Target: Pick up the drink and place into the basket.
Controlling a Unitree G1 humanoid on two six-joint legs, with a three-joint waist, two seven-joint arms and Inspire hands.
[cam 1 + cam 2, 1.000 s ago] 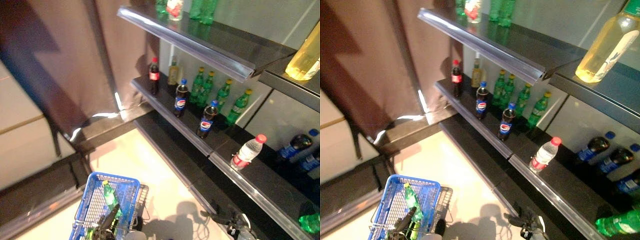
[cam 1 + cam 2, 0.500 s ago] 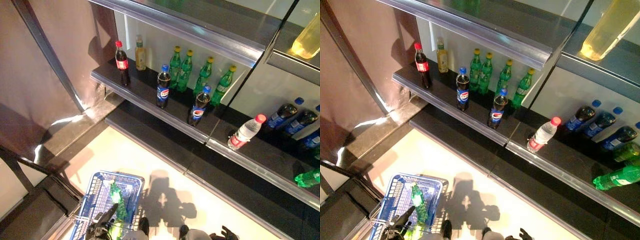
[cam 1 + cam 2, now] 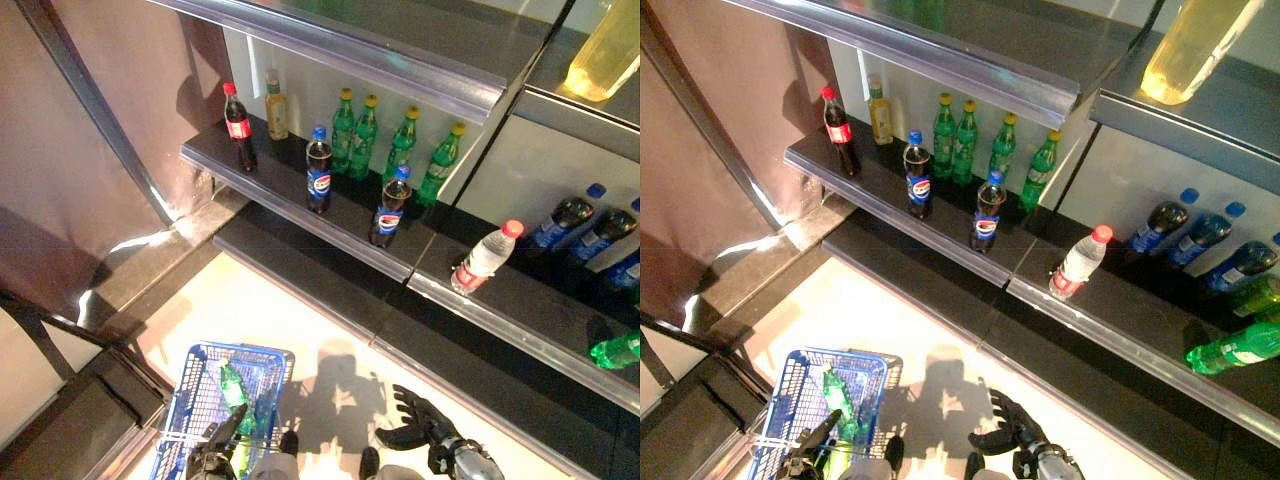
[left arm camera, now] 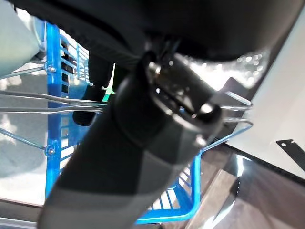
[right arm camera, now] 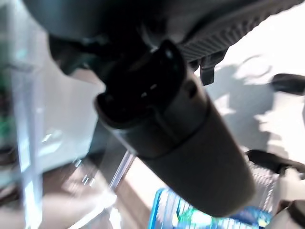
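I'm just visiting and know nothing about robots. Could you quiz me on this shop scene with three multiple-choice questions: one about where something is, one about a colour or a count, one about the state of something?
1. Where is the blue basket?
A. hanging from the left hand
B. on the top shelf
C. beside the cola bottles

2. What colour is the cap of the clear water bottle?
A. yellow
B. blue
C. red

3. How is the right hand?
A. closed round a bottle
B. open, holding nothing
C. gripping the basket handle

Answers:
1. A: it hangs from the left hand above the pale floor below the shelves.
2. C: its cap shows red on the lower shelf.
3. B: its fingers are spread above the floor, nothing in them.
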